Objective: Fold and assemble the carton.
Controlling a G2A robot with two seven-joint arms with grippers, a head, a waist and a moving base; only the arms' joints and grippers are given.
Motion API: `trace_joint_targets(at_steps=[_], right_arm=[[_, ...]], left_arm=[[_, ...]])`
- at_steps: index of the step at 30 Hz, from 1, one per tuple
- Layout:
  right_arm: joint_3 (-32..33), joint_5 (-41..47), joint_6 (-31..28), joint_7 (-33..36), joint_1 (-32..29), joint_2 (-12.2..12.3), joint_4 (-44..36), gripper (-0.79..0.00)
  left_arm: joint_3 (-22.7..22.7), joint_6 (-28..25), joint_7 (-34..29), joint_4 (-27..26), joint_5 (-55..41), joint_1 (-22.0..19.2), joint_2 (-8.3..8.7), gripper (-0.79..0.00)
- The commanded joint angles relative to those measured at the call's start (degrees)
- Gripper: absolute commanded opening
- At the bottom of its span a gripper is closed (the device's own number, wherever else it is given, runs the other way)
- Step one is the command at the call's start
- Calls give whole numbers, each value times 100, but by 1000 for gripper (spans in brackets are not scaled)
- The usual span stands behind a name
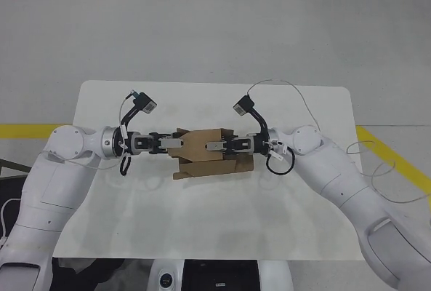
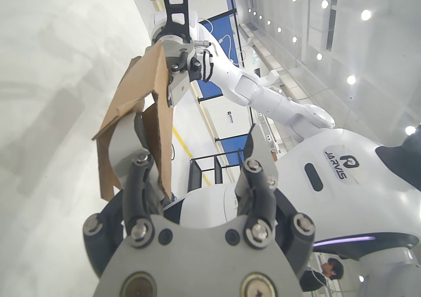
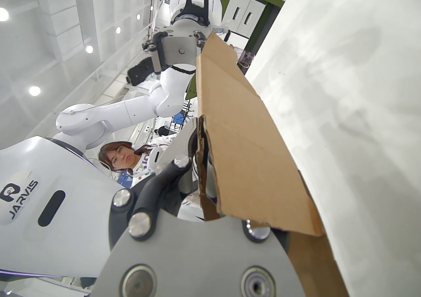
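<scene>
The brown corrugated cardboard carton point(image 1: 211, 155) is held up above the middle of the white rectangular surface point(image 1: 128, 211). It is well apart from all four edges, with broad bands of white surface to its left, to its right and toward the bottom of the frame. By count there are one carton, one surface, two grippers and two black wrist cameras on stalks.

At the left of the top view, the left gripper point(image 1: 176, 143) sits at the carton's left end. In the left wrist view its fingers point(image 2: 253, 160) are spread wide. A panel of the carton point(image 2: 131, 104) stands between them, just beside one finger and well apart from the other. The near finger partly hides that cardboard.

Right of centre in the top view, the right gripper point(image 1: 215, 144) lies over the carton's upper panel. In the right wrist view the right gripper point(image 3: 201, 137) has one finger point(image 3: 182, 147) drawn in to the midline and pressed against a torn flap edge of the carton point(image 3: 236, 147). It looks closed on that flap, though cardboard covers the second finger.

How far the carton is folded is hard to make out. From above its panels overlap, and its underside is hidden.
</scene>
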Motion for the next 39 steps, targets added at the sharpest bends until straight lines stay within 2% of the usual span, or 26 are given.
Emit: trace_joint_targets(at_steps=[1,10,23,33,39], right_arm=[[-25,-18,-28,-28,13,-10,33,-785],[-179,-96,-200,-201,79,-91,251,-785],[-371,-66,-332,-333,161,-228,392,-785],[-455,-74,-347,-348,179,-266,408,-785],[-477,-83,-368,-369,180,-264,404,-785]], left_arm=[[-6,80,-29,-13,-132,13,-3,0],[-29,413,-231,-101,-696,23,-20,0],[94,516,-214,-245,-800,17,-68,0],[240,-81,140,-456,177,-23,-94,0],[275,-155,336,-590,446,36,-98,0]])
